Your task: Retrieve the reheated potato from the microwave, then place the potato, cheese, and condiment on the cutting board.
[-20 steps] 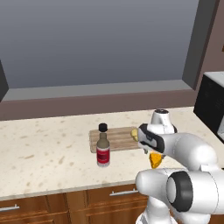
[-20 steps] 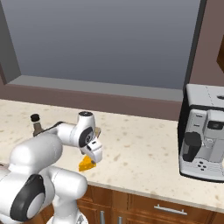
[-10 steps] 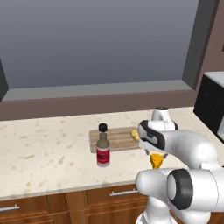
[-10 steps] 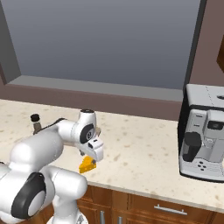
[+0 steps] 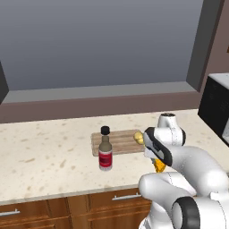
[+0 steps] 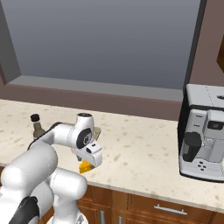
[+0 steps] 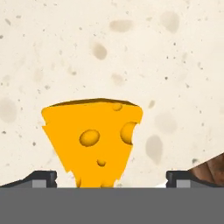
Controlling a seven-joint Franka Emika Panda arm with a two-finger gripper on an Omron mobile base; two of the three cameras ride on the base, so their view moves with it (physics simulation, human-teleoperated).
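Speckled cream stone makes up the worktop (image 5: 49, 152), which runs under a wide grey window recess, with brown drawers below its front edge. Toward the middle lies the cutting board (image 5: 117, 142), flat and bare over most of its face, so there is room left for more items. The potato (image 5: 139, 137) already rests at the board's right end, which suggests the microwave part of the job is over. The condiment (image 5: 105, 149) stands upright just in front of the board's left part; whether its base touches the wood cannot be told, so it probably needs moving onto it.

Nearer the front edge, the cheese (image 7: 93, 140) lies flat on the stone, off the board. The pincer (image 7: 111, 179) points straight down at it, spread wide and holding nothing, one tip on each side of the wedge's narrow end. That straddle looks like the set-up for a grasp: a descent and a squeeze across the narrow part would seem to follow. In the right base view a coffee machine (image 6: 203, 131) stands well apart, out of the way.
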